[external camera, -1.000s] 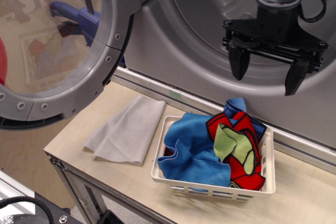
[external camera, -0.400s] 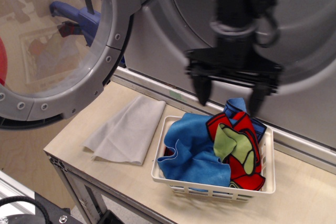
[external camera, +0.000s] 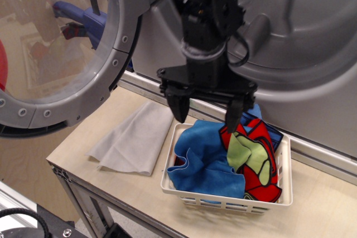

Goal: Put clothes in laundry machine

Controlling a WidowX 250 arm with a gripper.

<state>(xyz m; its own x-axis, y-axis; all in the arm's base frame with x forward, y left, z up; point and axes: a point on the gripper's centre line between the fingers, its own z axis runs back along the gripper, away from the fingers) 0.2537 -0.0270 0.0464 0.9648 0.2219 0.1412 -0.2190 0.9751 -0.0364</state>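
Observation:
The clothes lie in a white lattice basket (external camera: 184, 189): a bright blue cloth (external camera: 201, 160) on the left and a red cloth with black edging and yellow-green patches (external camera: 254, 154) on the right. My black gripper (external camera: 206, 116) is open and empty, fingers pointing down. It hangs just above the far edge of the basket, over the blue cloth, with its right finger close to the red cloth. Behind it stands the grey laundry machine (external camera: 301, 32) with its wide drum mouth. Its round clear-windowed door (external camera: 61, 48) is swung open to the left.
A plain light grey cloth (external camera: 136, 137) lies flat on the wooden table (external camera: 89, 165) left of the basket. The table's front edge runs along the bottom left. The washer's sill (external camera: 312, 151) runs behind the basket.
My gripper has moved left and down, from in front of the drum mouth to just above the basket's far edge. It stays open. The clothes have not moved.

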